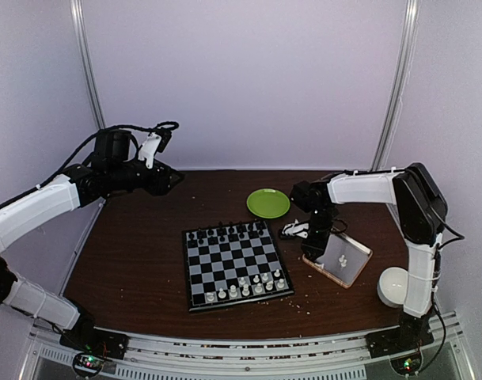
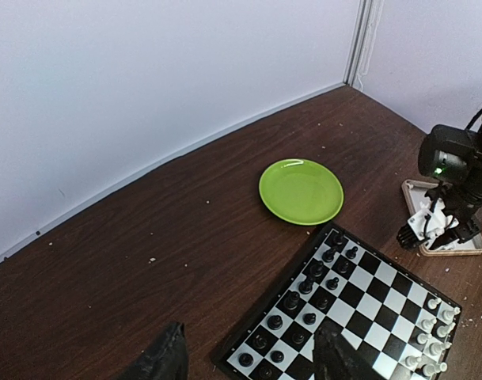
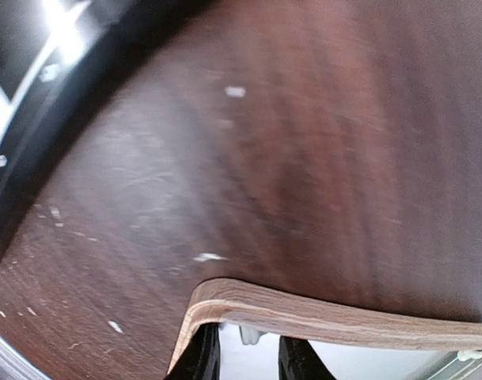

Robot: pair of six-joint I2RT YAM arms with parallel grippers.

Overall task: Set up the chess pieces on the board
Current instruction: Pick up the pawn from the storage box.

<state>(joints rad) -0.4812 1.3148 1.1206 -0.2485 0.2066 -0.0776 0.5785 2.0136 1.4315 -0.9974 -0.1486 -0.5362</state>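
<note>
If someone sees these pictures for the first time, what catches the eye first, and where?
The black and grey board in the middle of the table stands out, with black chessmen along its far edge and white chess pieces along its near edge. Behind it lies a bright green plate. To the right, the right gripper reaches down at the left rim of a wood-edged tray.
</note>
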